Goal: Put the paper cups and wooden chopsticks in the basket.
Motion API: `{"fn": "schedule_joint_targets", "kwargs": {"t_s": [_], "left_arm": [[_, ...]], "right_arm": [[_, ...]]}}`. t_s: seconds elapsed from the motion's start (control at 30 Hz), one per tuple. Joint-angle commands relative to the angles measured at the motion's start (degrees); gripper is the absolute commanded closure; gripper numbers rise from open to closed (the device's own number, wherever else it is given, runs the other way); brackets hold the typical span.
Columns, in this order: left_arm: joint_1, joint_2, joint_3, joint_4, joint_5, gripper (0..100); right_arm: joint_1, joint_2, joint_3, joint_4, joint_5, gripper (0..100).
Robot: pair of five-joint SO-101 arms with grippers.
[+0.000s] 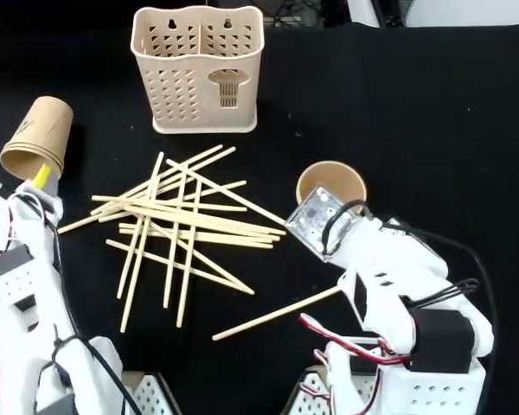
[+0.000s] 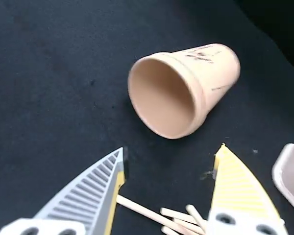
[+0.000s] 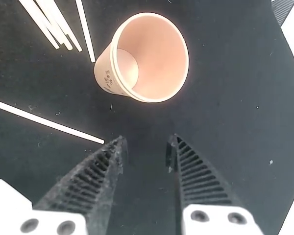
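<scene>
- The left gripper [image 2: 171, 149] is seen open, its two jaws spread and nothing between them. The tipped cup [image 2: 183, 88] lies just ahead of it at the far left of the table [image 1: 415, 112], with its mouth turned toward the gripper.
- The right gripper [image 3: 146, 139] is also open and empty. The upright cup [image 3: 147, 58] stands mouth up just beyond it, right of centre.
- Both cups are judged to be very light and thin-walled, so they are easily crushed by a hard squeeze. The rolled rim is likely the stiffest part, so a hold is best taken there, with one jaw inside and one outside.
- The tipped cup [image 1: 36, 137] can be expected to roll when nudged, so both of its sides should be met together.
- The chopsticks [image 1: 177, 225] are heaped criss-cross in the middle of the table, and a stray chopstick [image 1: 277, 313] lies apart at the near right.
- They are judged stiff, light and smooth, and they lie flat on the cloth. A pinch near mid-length is advised so that a stick does not swing or slip from the jaws.
- The basket [image 1: 199, 69] stands upright at the far centre, well apart from both cups, with its top open.
</scene>
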Motion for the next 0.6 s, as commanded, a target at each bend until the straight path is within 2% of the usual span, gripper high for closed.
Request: {"fn": "schedule_joint_targets", "kwargs": {"t_s": [0.0,0.13,0.33,0.57], "left_arm": [[-0.92,5.19,-4.35,-5.89,1.32,70],[-1.19,16.35,-7.87,-11.16,1.32,70],[0.13,28.22,-18.86,-11.43,4.92,70],[3.38,34.29,-26.77,-11.52,5.45,70]], "right_arm": [[-0.53,0.22,-0.31,0.09,0.62,84.3],[-0.26,0.22,-0.31,0.18,0.62,84.3],[-0.26,0.22,-0.31,0.18,0.62,84.3],[-0.26,0.22,-0.22,0.26,0.62,84.3]]}}
